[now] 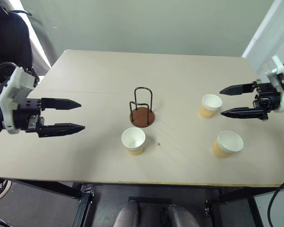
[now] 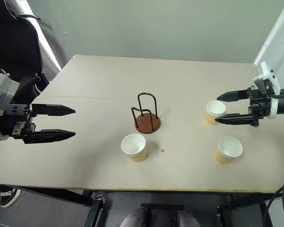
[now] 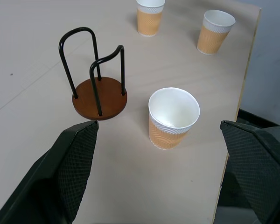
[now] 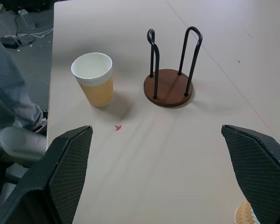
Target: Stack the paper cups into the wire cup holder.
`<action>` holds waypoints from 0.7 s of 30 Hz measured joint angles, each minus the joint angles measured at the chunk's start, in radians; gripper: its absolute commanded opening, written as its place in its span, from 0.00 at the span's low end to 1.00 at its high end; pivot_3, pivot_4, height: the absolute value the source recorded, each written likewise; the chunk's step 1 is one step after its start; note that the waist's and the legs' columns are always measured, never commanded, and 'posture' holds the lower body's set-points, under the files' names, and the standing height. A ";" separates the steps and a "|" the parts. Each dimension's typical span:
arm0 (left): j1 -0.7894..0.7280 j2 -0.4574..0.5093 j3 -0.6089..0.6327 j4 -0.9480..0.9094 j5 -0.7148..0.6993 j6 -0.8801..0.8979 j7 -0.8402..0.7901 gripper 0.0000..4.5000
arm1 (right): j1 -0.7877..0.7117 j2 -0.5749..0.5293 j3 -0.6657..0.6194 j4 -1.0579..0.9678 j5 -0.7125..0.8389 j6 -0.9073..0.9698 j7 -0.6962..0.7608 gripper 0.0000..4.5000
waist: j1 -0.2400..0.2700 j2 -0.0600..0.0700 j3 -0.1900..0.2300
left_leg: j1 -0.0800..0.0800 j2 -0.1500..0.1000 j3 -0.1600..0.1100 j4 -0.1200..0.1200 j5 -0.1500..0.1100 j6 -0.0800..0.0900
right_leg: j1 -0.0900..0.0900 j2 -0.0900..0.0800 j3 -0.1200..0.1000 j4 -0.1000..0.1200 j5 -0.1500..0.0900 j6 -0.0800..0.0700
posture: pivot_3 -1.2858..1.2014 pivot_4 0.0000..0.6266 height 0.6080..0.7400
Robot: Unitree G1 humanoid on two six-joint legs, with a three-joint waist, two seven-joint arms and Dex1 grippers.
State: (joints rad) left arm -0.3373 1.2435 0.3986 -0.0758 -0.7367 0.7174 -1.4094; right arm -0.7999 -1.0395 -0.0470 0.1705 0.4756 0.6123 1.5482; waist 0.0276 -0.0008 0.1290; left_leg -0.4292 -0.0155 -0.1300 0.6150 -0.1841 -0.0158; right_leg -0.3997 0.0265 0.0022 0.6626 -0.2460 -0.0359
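Tan paper cups: three upright on worktop (image 1: 85,71), none in wire cup holder (image 1: 142,115) at centre. Nearest cup (image 1: 133,140) just in front of holder; far-right cup (image 1: 210,105) beside right pincer (image 1: 229,100); third cup (image 1: 227,144) near front edge. Left pincer (image 1: 75,115) and right pincer both wide open, empty. Step: first pickup not begun. Next, likely: right pincer closes around far-right cup.

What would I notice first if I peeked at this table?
Probably the wire cup holder standing empty in the middle of the table, with black loops on a reddish-brown base. Three paper cups sit upright around it: one cup just in front of it, and two cups off to the robot's right. The left gripper and the right gripper hover open at either side, holding nothing.
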 measured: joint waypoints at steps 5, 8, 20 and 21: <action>0.009 0.000 0.000 -0.005 0.014 -0.004 0.010 1.00 | -0.003 0.001 0.009 0.000 -0.001 0.000 0.001 1.00 | 0.000 0.000 0.000 | 0.000 0.000 0.000 0.000 0.000 0.000 | 0.000 0.000 0.000 0.000 0.000 0.000 | 0.52 0.24 1.00; 0.016 0.000 0.000 -0.006 0.027 -0.005 0.025 1.00 | -0.010 0.003 0.016 0.003 -0.002 -0.002 0.002 1.00 | 0.000 0.000 0.000 | 0.000 0.000 0.000 0.000 0.000 0.000 | 0.000 0.000 0.000 0.000 0.000 0.000 | 0.52 0.24 1.00; 0.007 -0.010 -0.017 -0.017 0.026 -0.008 0.053 1.00 | -0.252 0.344 0.071 -0.018 -0.067 -0.057 -0.311 1.00 | -0.017 0.000 0.000 | 0.003 0.004 0.000 0.000 0.000 0.000 | 0.000 0.004 0.000 0.001 0.001 -0.002 | 0.52 0.24 1.00; 0.006 -0.011 -0.020 -0.020 0.025 -0.008 0.058 1.00 | -0.245 0.380 0.099 -0.026 -0.080 -0.055 -0.340 1.00 | -0.017 0.001 0.000 | 0.002 0.004 0.000 0.000 0.000 0.000 | -0.001 0.004 0.000 0.002 0.001 -0.003 | 0.52 0.24 1.00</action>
State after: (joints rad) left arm -0.3309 1.2326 0.3781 -0.0954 -0.7115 0.7096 -1.3519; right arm -1.0447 -0.6593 0.0522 0.1448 0.3955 0.5571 1.2086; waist 0.0104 -0.0002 0.1289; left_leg -0.4268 -0.0111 -0.1301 0.6147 -0.1840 -0.0155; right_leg -0.4006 0.0302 0.0025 0.6642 -0.2453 -0.0384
